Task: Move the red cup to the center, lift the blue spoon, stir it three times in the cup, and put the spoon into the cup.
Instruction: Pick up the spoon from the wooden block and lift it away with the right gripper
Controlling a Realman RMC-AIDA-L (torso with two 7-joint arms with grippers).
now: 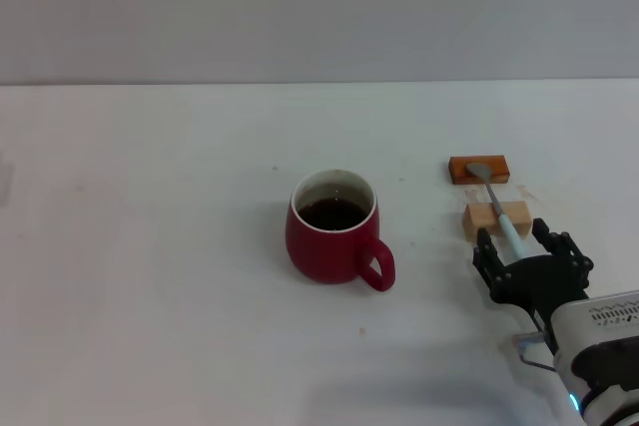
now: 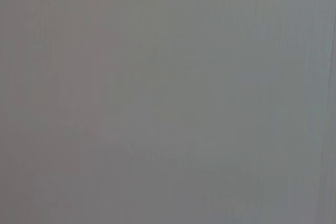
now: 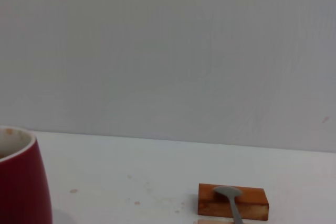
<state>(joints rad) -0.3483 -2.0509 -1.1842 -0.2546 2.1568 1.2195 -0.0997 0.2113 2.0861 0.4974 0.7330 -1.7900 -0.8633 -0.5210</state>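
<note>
The red cup (image 1: 335, 229) stands mid-table with dark liquid inside and its handle toward the front right; its side also shows in the right wrist view (image 3: 21, 182). To its right lies the blue spoon (image 1: 500, 210), grey bowl on an orange-brown block (image 1: 479, 169) and pale handle across a tan block (image 1: 496, 217). My right gripper (image 1: 513, 234) sits low at the handle's near end, open, one finger on either side of the handle tip. The right wrist view shows the spoon bowl (image 3: 227, 191). The left gripper is out of view.
The white table (image 1: 150, 246) runs back to a grey wall. The orange-brown block (image 3: 233, 201) shows in the right wrist view with the wall behind it. The left wrist view shows only a plain grey surface.
</note>
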